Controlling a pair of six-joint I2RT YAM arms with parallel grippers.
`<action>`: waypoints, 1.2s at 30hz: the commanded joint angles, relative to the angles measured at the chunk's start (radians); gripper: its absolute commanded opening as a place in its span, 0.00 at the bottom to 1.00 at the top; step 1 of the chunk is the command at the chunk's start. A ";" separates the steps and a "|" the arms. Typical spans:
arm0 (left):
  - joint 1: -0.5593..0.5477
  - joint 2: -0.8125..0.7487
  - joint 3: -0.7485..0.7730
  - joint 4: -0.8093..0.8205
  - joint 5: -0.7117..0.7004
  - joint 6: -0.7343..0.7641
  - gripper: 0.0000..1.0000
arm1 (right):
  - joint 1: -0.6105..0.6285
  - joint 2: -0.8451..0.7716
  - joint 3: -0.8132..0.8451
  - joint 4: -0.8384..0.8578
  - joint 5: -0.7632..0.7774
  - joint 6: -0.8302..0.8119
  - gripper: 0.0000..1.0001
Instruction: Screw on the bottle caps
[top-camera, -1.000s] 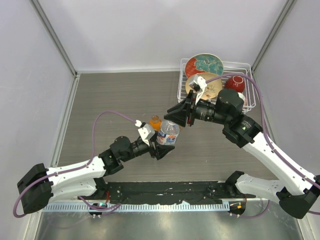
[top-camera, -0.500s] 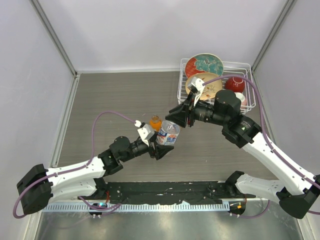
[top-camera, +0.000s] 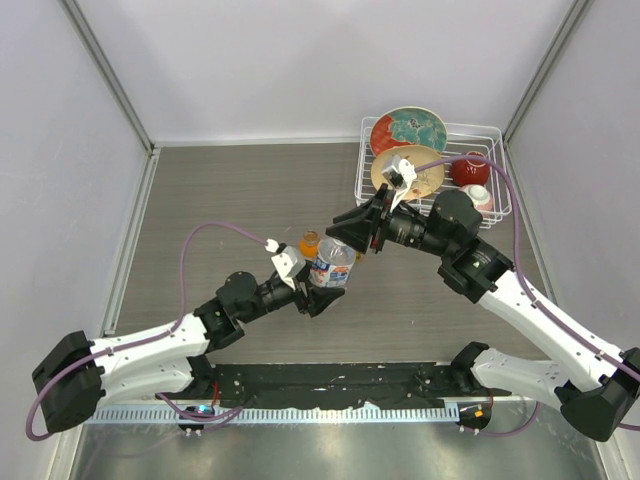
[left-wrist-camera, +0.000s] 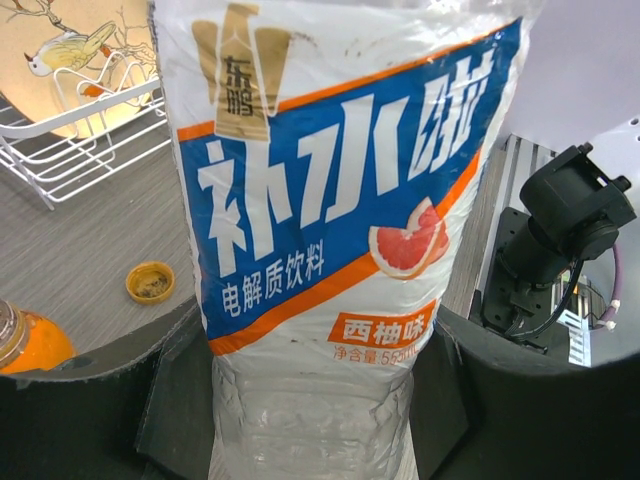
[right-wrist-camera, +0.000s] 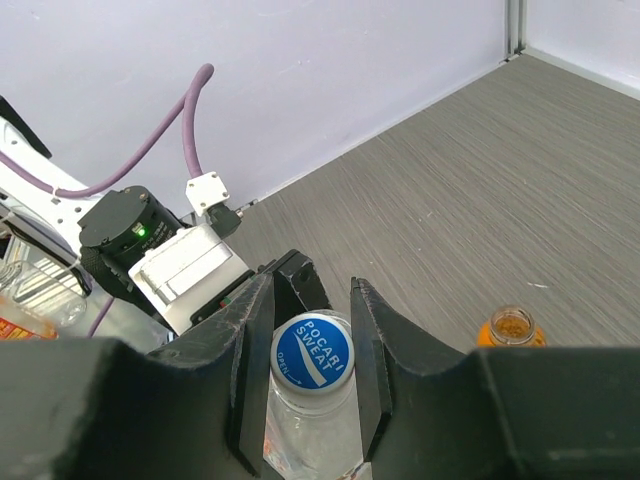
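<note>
Looking down from high behind over the whole surface; from the left wrist, close against the side of the water bottle; from the right wrist, down onto its blue cap; sharing that bottle throughout.

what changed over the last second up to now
The right gripper, shut on the blue cap, and the left gripper, holding the clear bottle, drifted slightly left together. The right arm swung left at its elbow, uncovering more of the red bowl. Nothing was taken hold of or let go. The orange bottle stayed put, still uncapped.
</note>
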 joint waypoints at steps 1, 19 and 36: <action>0.014 -0.035 0.032 0.140 -0.032 -0.017 0.00 | 0.018 0.004 -0.017 0.006 -0.017 0.038 0.01; 0.091 0.014 0.101 0.132 -0.173 -0.031 0.00 | 0.167 -0.019 -0.098 0.046 0.391 0.016 0.01; 0.112 0.103 0.190 0.086 -0.300 0.014 0.00 | 0.324 0.045 -0.075 0.052 0.753 -0.011 0.01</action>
